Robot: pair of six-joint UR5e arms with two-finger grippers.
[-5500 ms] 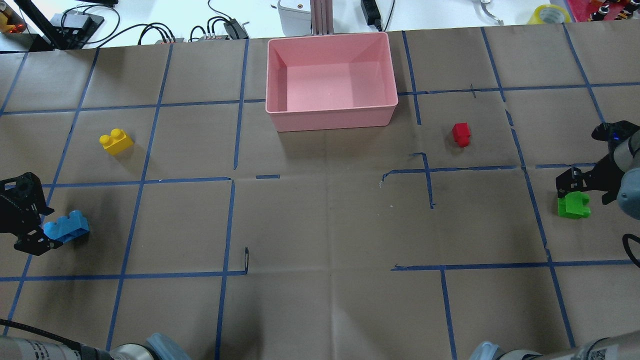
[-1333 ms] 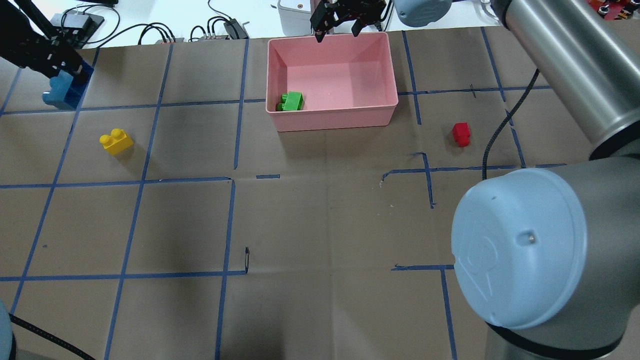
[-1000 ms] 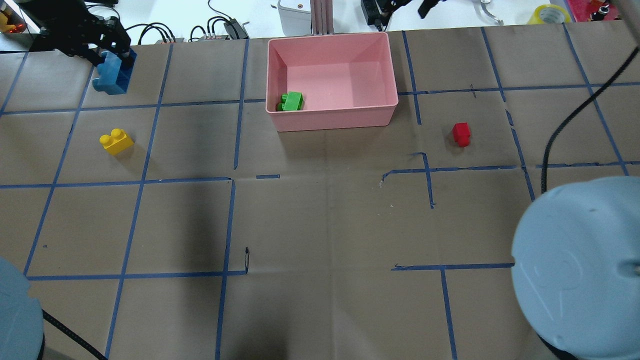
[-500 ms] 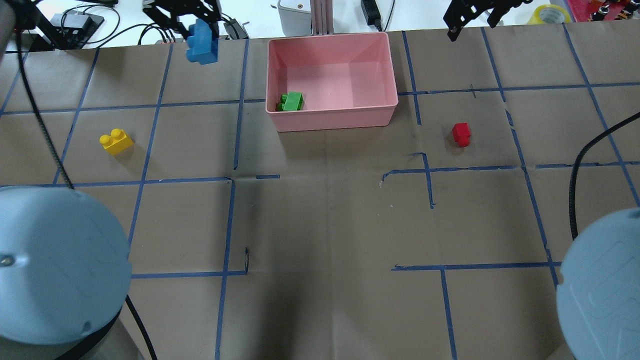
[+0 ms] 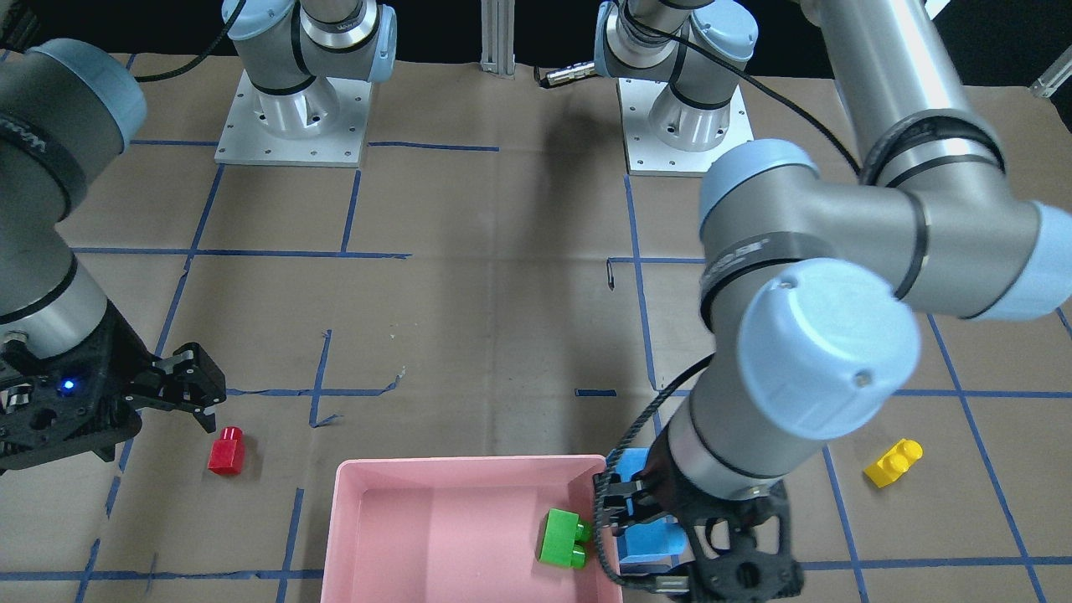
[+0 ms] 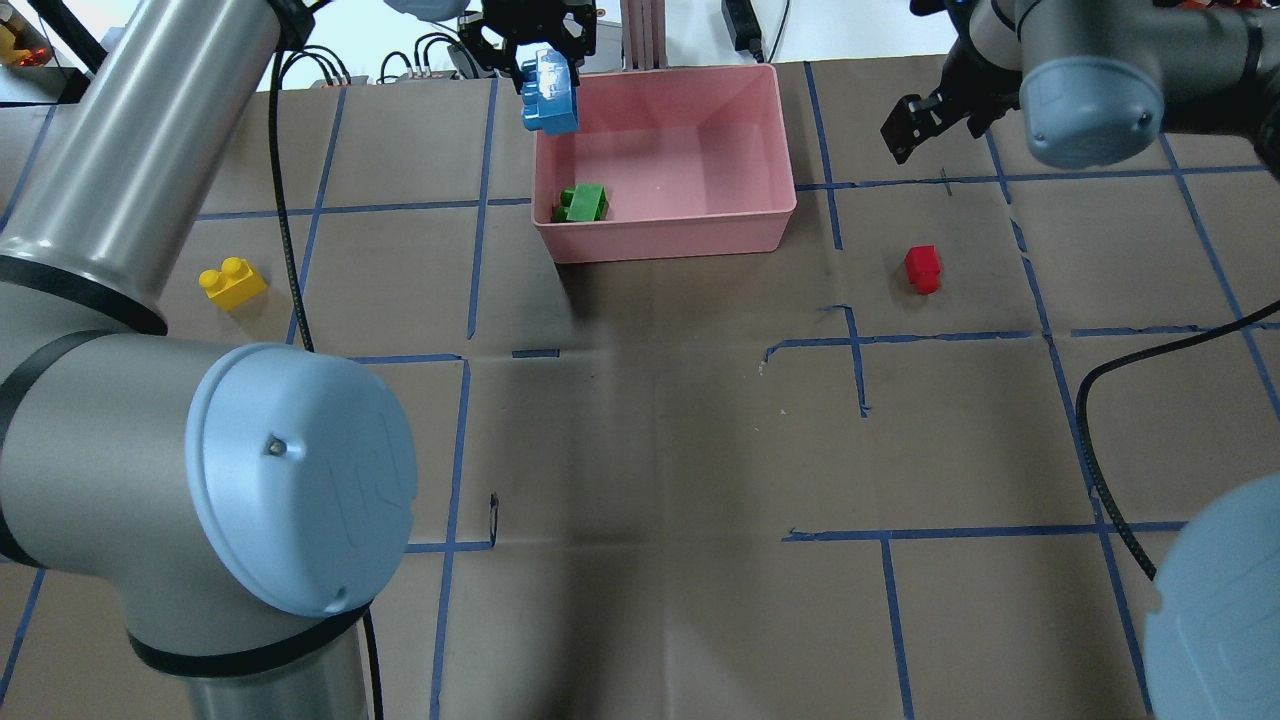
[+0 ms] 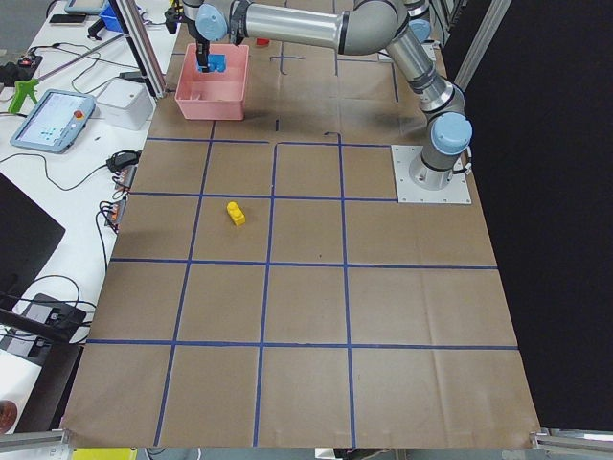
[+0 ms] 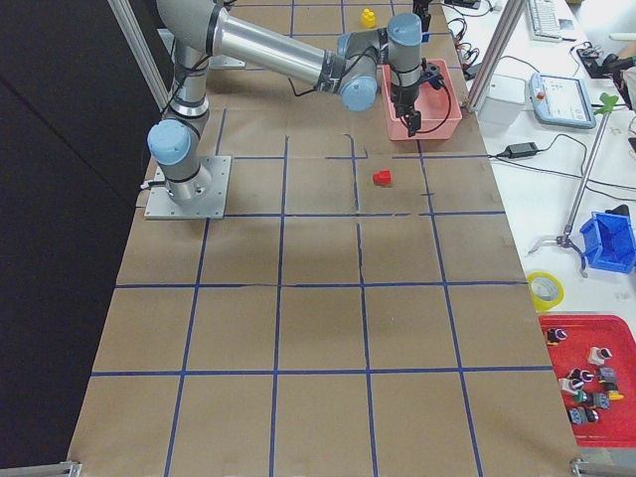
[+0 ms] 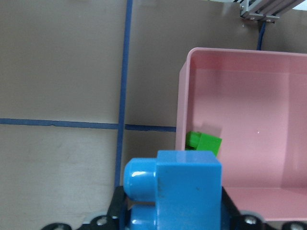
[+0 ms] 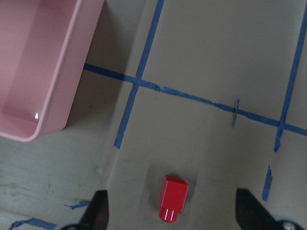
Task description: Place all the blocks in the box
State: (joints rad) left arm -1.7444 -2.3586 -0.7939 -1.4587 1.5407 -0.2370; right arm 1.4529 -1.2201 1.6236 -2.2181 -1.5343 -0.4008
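Observation:
My left gripper (image 6: 535, 55) is shut on the light-blue block (image 6: 549, 92) and holds it in the air over the far left corner of the pink box (image 6: 665, 242). The wrist view shows the blue block (image 9: 175, 191) just outside the box's left wall (image 9: 183, 103). The green block (image 6: 583, 203) lies inside the box at its near left corner. My right gripper (image 6: 915, 125) is open and empty, above the table beyond the red block (image 6: 922, 268). The red block (image 10: 172, 198) sits below its spread fingers (image 10: 98, 211). The yellow block (image 6: 232, 283) lies far left on the table.
Brown paper with blue tape lines covers the table. Cables, a white device and a metal post (image 6: 640, 35) stand just beyond the box. My left arm's elbow (image 6: 300, 480) fills the near left and the right arm's elbow (image 6: 1215, 600) the near right.
My left gripper has carried the blue block rightward to the box's far left corner. My right gripper has risen and moved toward the red block.

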